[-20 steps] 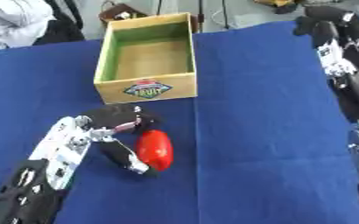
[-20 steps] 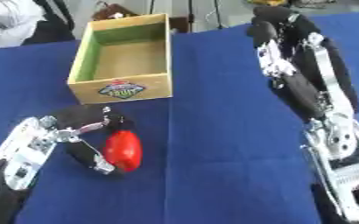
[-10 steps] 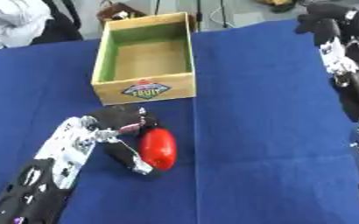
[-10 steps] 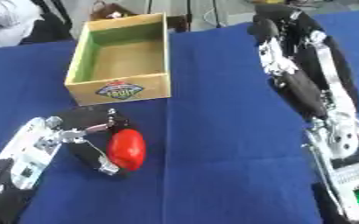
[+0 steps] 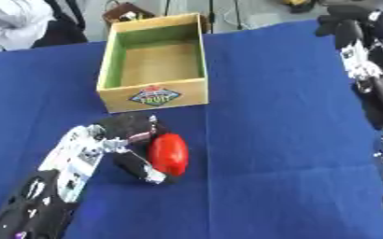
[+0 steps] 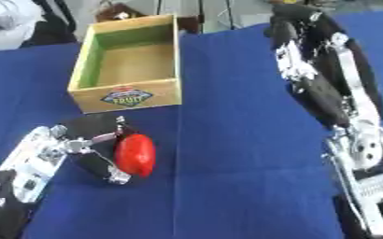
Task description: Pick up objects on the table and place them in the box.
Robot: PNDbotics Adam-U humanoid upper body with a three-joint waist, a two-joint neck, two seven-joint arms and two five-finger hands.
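Observation:
A red rounded object (image 5: pixel 168 154) lies on the blue tablecloth, a little in front of the wooden box (image 5: pixel 153 63). My left hand (image 5: pixel 128 142) comes in from the lower left and is curled round the red object, fingers above and thumb below it. The box is open at the top, green inside, with a fruit label on its near wall, and nothing shows in it. My right hand (image 6: pixel 289 21) is raised at the upper right, far from the object; its fingers look curled and hold nothing.
The blue cloth (image 5: pixel 276 140) covers the whole table. Beyond the far edge stand a brown bag (image 5: pixel 129 11) and white fabric (image 5: pixel 11 23). My right forearm (image 6: pixel 342 102) runs down the right side of the view.
My left hand with the red object has edged slightly toward the box. The right arm has barely moved.

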